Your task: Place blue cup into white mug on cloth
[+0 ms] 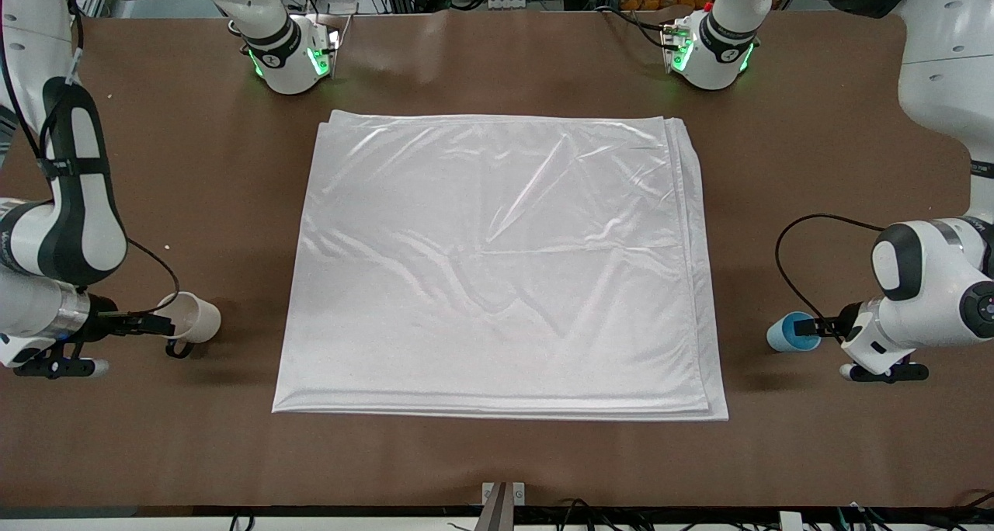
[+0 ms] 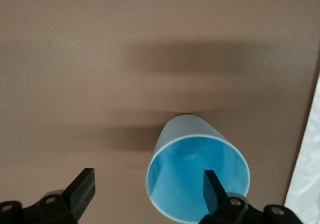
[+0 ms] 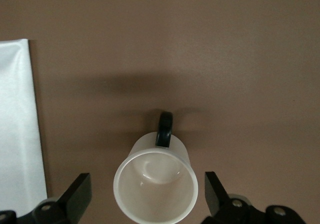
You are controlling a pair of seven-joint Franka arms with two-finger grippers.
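The blue cup (image 1: 786, 333) rests on the brown table off the cloth's edge, toward the left arm's end, with its mouth facing my left gripper (image 1: 808, 327). In the left wrist view the blue cup (image 2: 197, 176) shows its open inside. My left gripper (image 2: 147, 191) is open: one finger (image 2: 212, 191) shows in front of the cup's mouth, the other well off to the side. The white mug (image 1: 192, 316) with its black handle (image 3: 164, 129) rests toward the right arm's end. My right gripper (image 3: 146, 194) is open above the white mug (image 3: 156, 186) without touching it. The white cloth (image 1: 501, 263) lies flat between them.
The brown table (image 1: 497, 461) runs round the cloth on all sides. Both arms' bases stand along the table's edge farthest from the front camera. A small metal bracket (image 1: 502, 494) sits at the edge nearest the front camera.
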